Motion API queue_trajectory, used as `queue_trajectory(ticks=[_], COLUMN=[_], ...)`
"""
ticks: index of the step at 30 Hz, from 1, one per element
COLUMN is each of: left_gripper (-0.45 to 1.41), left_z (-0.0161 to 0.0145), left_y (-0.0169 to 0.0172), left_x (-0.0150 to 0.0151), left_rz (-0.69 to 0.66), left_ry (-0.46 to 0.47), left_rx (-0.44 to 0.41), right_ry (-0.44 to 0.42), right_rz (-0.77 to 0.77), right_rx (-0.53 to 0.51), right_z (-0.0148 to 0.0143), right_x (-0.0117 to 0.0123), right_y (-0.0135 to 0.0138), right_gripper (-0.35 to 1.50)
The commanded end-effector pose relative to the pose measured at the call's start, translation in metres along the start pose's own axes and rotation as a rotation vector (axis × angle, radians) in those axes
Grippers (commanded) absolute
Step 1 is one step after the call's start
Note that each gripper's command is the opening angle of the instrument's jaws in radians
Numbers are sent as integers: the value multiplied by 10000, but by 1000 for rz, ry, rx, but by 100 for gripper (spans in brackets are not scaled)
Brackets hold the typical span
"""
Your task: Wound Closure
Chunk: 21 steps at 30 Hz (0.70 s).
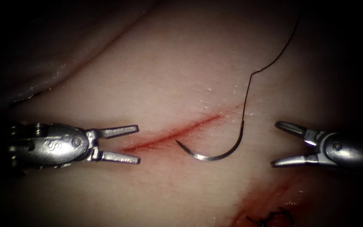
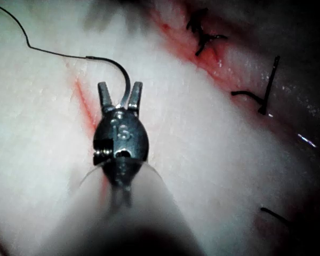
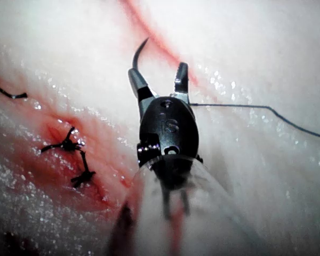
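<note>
The curved needle (image 1: 215, 154) lies loose on the tissue (image 1: 181, 80), just below the right half of the red cut (image 1: 177, 132), held by neither tool. Its point faces up-left toward the cut. Dark thread (image 1: 269, 63) runs from its right end up to the far right. My left tool (image 1: 137, 143) rests at the cut's left end, jaws open and empty. To the right of the needle, my right tool (image 1: 276, 143) is open and empty too. The needle (image 2: 120, 72) curves just beyond the left jaws, and the needle's tip (image 3: 141, 50) rises beyond the right jaws.
A second red wound (image 1: 274, 201) with dark knotted stitches (image 1: 272, 218) lies at the lower right. Those stitches (image 3: 74, 157) and cut thread ends (image 2: 256, 98) appear in the wrist views. A fold of tissue (image 1: 64, 54) rises at the upper left.
</note>
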Motion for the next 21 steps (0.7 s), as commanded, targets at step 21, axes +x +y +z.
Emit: queue_trajectory(ticks=[21], left_gripper=[65], left_z=[46], left_y=[13], left_x=[1], left_rz=[-6], left_ry=[-178], left_rx=[24], right_ry=[3], right_rz=[-4], right_rx=[8], right_z=[7], right_x=[0], right_y=[-4], right_gripper=[91])
